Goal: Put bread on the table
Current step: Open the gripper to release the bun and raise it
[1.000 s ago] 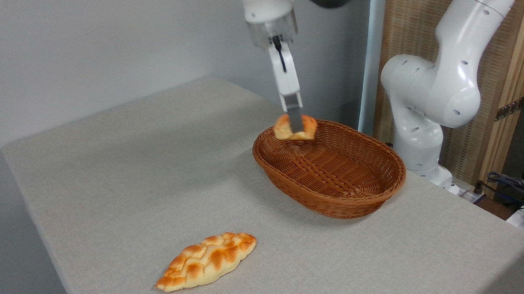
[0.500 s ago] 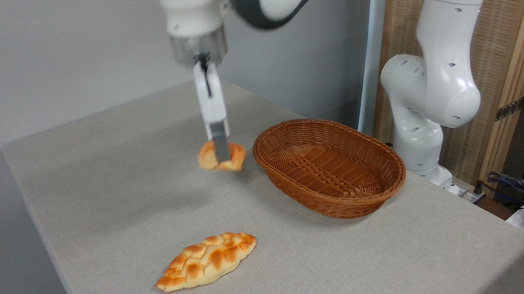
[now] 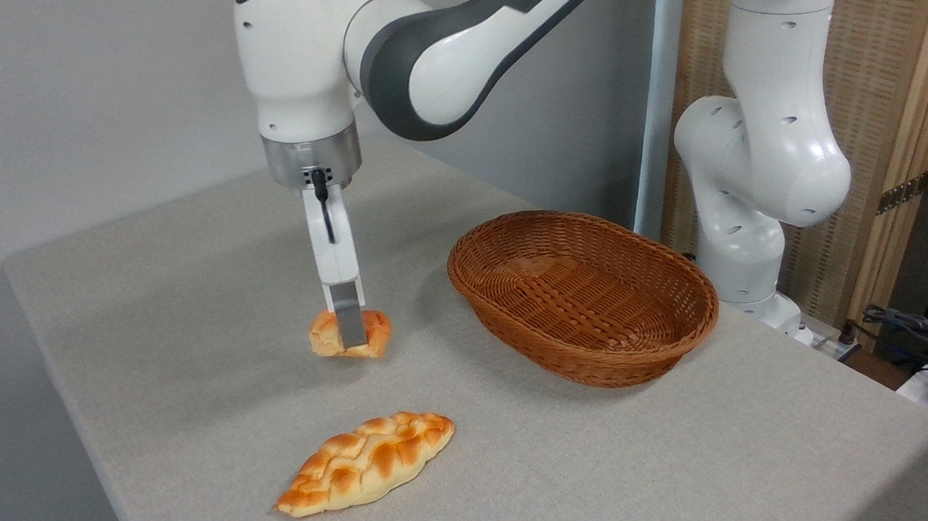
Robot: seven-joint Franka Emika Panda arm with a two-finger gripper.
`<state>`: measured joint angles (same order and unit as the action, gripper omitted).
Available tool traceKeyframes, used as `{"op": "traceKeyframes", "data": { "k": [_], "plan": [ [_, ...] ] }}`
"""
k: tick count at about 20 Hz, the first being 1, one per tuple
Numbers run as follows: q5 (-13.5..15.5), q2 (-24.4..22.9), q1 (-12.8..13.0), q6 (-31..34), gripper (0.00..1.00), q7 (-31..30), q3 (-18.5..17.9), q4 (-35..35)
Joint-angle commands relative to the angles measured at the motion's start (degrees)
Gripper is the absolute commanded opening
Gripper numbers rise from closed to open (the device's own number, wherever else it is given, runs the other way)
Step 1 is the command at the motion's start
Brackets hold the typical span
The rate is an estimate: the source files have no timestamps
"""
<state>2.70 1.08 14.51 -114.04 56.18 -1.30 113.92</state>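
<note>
The bread [image 3: 325, 337], a small round orange-golden bun, sits low at the table's surface left of the basket; whether it touches the cloth I cannot tell. My gripper [image 3: 349, 336] points straight down and is shut on the bun, with one grey finger [image 3: 346, 324] across its front and the other hidden behind it. The table [image 3: 189, 276] is covered in light grey-beige cloth.
A brown wicker basket [image 3: 653, 336] stands to the right of the bun, with nothing in it. A longer braided loaf [image 3: 367, 462] lies near the front edge. The arm's white base [image 3: 750, 189] rises behind the basket. Cables [image 3: 919, 333] lie at the far right.
The gripper has carried the bun out of the basket, leftwards and down, from above the basket's rim to just over the cloth. The braided loaf and basket have stayed put.
</note>
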Motion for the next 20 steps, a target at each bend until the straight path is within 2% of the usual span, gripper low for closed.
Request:
{"op": "traceKeyframes", "data": {
  "k": [1,8,10,12,14,16,18,20],
  "plan": [
    [0.38,0.6,0.17,-0.83,1.0,-0.64,0.6,-0.89],
    [0.55,-3.09,-0.71,1.97,1.0,-1.16,-0.28,-2.37],
    [0.46,-3.1,-1.59,8.97,1.0,-1.43,-1.5,-7.27],
    [0.55,-3.1,-1.68,17.15,1.0,-1.08,-5.01,-14.22],
    [-0.06,-3.01,-1.86,20.26,1.0,-1.6,-6.43,-18.1],
    [-0.06,-2.83,-1.86,20.35,1.0,-6.23,-8.36,-20.39],
    [-0.15,-2.31,-2.38,20.35,1.0,-12.3,-8.45,-22.59],
    [0.37,-2.31,-6.06,21.14,1.0,-13.03,-6.62,-23.21]
  ]
}}
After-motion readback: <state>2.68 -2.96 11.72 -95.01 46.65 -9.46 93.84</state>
